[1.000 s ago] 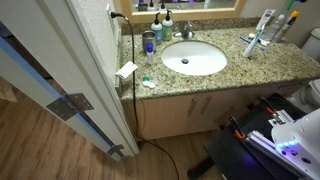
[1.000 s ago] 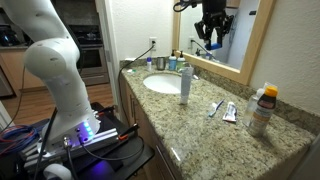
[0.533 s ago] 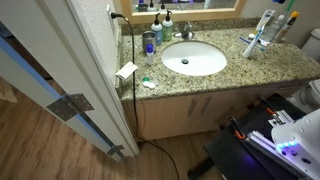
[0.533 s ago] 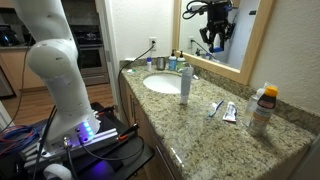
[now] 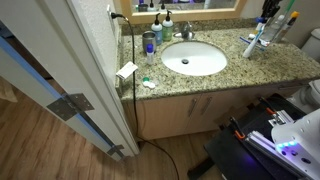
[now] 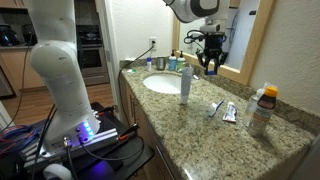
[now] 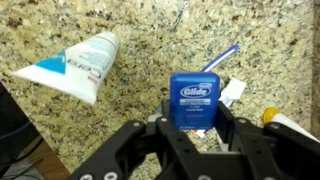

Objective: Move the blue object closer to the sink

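Blue object (image 7: 194, 102) sits between the closed claw (image 7: 190, 128) fingers above the granite table (image 7: 150, 60). Grasp seems done; next, carry toward the sink (image 6: 163, 84).

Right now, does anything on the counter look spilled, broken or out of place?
Nothing looks spilled or broken. Only loose clutter: a toothpaste tube and a slim blue-and-white stick lie flat on the granite counter, below the held blue floss box.

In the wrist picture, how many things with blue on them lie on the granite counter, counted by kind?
toothpaste tube: 1
slim blue-and-white stick: 1
Total: 2
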Tool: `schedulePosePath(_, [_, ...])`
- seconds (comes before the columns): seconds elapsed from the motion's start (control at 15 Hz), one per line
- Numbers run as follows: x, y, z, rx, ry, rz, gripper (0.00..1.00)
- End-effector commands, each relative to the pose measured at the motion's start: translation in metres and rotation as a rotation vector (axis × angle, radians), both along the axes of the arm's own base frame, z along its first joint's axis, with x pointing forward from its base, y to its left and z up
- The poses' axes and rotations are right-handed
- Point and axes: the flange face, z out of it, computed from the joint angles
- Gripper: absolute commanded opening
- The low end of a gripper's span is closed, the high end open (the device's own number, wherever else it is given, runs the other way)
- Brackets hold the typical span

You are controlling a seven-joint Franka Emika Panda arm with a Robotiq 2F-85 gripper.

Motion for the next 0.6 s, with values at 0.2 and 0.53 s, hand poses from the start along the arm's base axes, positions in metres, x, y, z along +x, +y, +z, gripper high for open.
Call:
schedulePosePath(0.2, [0.020, -0.005, -0.040, 0.007, 0.041, -0.058, 0.44])
schedulePosePath(0.53, [0.038, 0.000, -0.085, 0.021, 0.074, -0.089, 0.19])
